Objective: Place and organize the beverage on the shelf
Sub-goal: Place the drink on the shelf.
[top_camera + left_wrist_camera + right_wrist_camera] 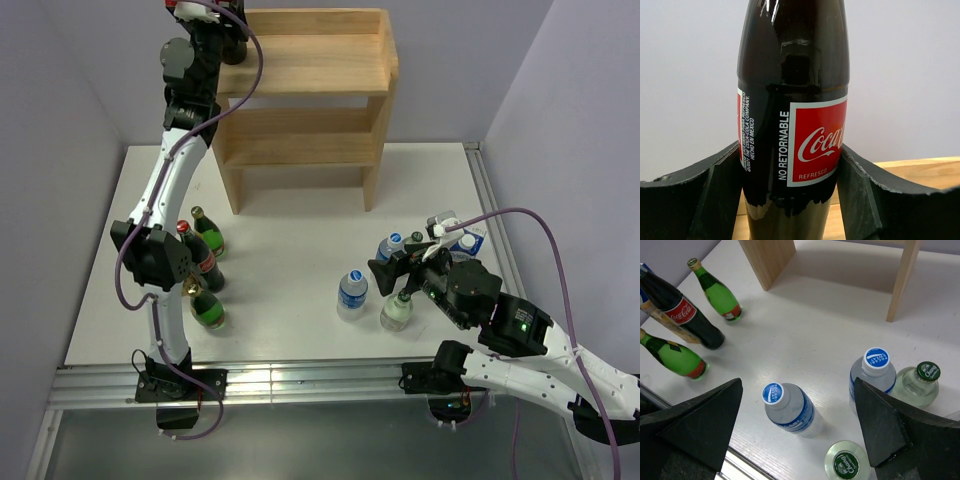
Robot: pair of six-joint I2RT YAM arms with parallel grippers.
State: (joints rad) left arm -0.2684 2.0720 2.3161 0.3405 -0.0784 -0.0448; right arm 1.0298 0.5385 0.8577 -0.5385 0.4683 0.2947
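Note:
The light wood shelf stands at the back of the table. My left gripper is at the left end of its top board, shut on an upright Coca-Cola bottle whose base rests on the wood. My right gripper is open and empty, hovering over the clear bottles at the right. In the right wrist view the right gripper spans a Pocari Sweat bottle. A second Pocari bottle and two Chang bottles stand beside it.
At the table's left stand two green bottles and another Coca-Cola bottle, close to the left arm. A blue-and-white carton sits behind the right gripper. The shelf's legs stand behind the bottles.

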